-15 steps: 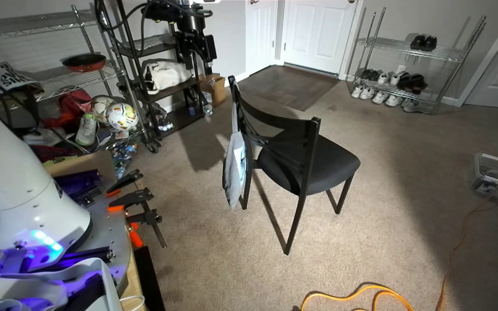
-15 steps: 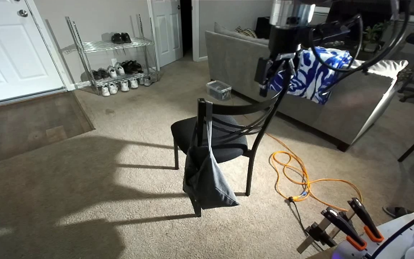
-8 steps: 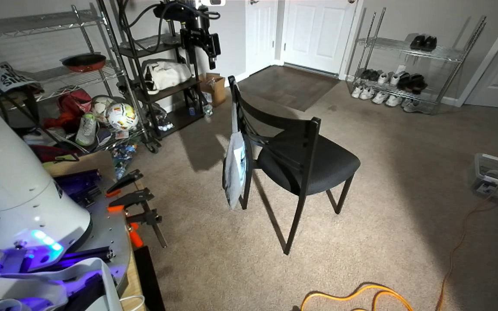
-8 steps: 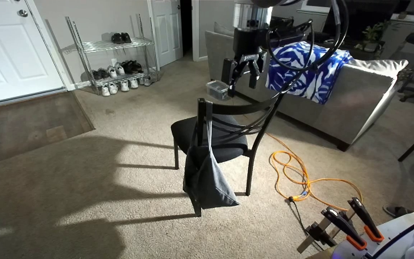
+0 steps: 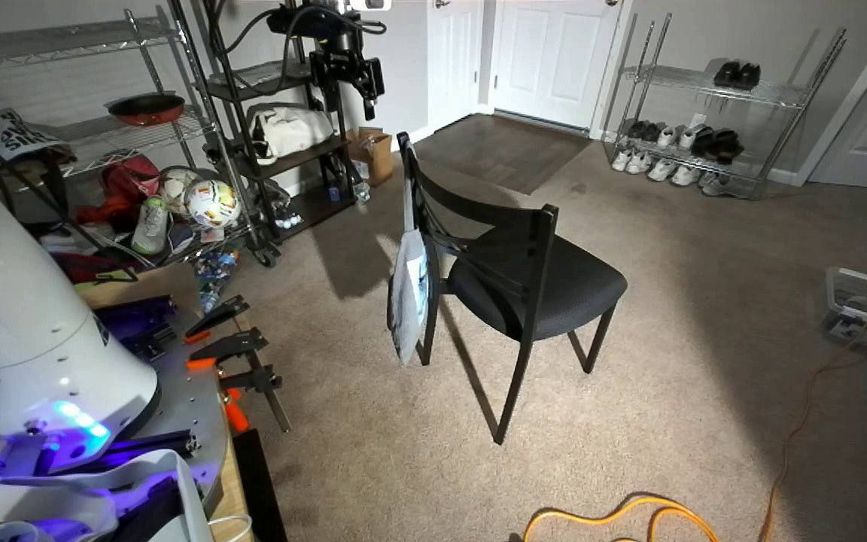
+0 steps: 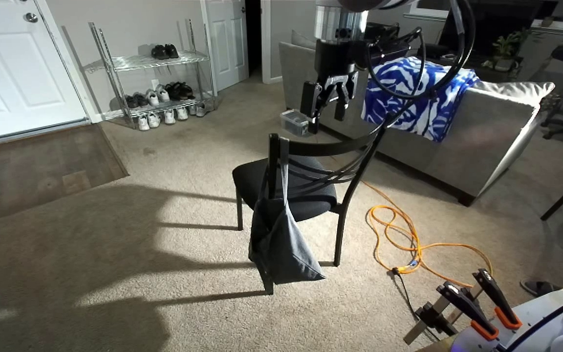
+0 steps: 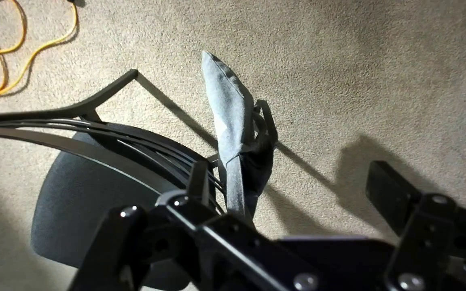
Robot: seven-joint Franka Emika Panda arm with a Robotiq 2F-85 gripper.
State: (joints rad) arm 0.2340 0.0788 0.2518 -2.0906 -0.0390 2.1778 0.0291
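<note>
1. Our gripper (image 7: pixel 295 188) spreads its two fingers wide, with nothing between them.
2. Nearest it, one gray bag (image 6: pixel 289 252) hangs from a corner of one black chair (image 5: pixel 565 282); in the wrist view the gripper hides the strap's upper end.
3. An orange cord (image 6: pixel 419 248) loops on carpet (image 6: pixel 203 303), cut off in the wrist view.
4. We count two clamps (image 6: pixel 463 305), labels too small to read.
5. Letters on a printed cloth (image 5: pixel 18 135) look too skewed for us to read.
6. Farther off, two black shoes (image 5: pixel 727 74) top a metal rack (image 5: pixel 674 77).
</note>
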